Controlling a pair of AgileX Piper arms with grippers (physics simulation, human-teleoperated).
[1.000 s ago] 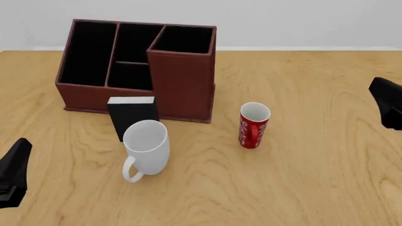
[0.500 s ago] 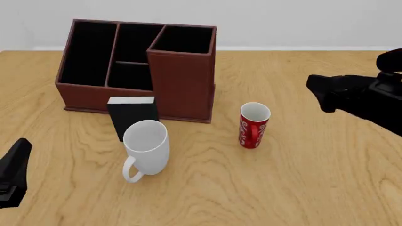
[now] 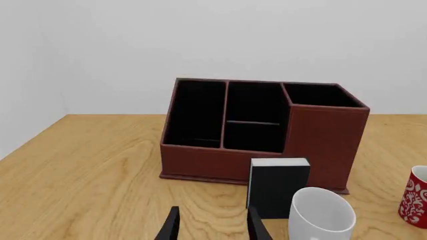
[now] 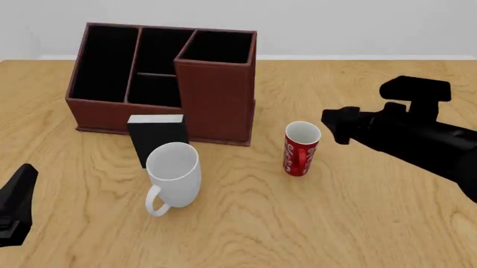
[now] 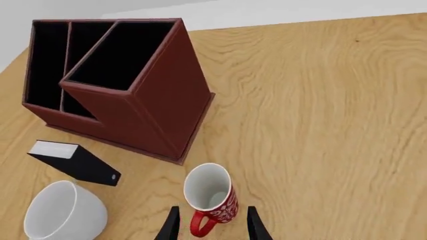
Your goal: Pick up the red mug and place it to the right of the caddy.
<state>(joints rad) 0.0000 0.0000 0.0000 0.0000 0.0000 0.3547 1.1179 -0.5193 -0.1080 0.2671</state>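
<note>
The red mug stands upright on the table, in front of and to the right of the caddy, with its handle toward the camera. My right gripper hovers just right of the mug's rim and a little above it. In the right wrist view the red mug sits below and between the spread fingers of my right gripper, which is open and touching nothing. My left gripper rests at the near left, far from the mug. It also stands open and holds nothing.
A larger white mug stands in front of the caddy, left of the red mug. A small black box with a white top stands between the white mug and the caddy. Bare wooden table lies right of the caddy and red mug.
My right arm has swung in from the right edge toward the red mug, its gripper now close by the rim. The left arm and all objects have stayed put.
</note>
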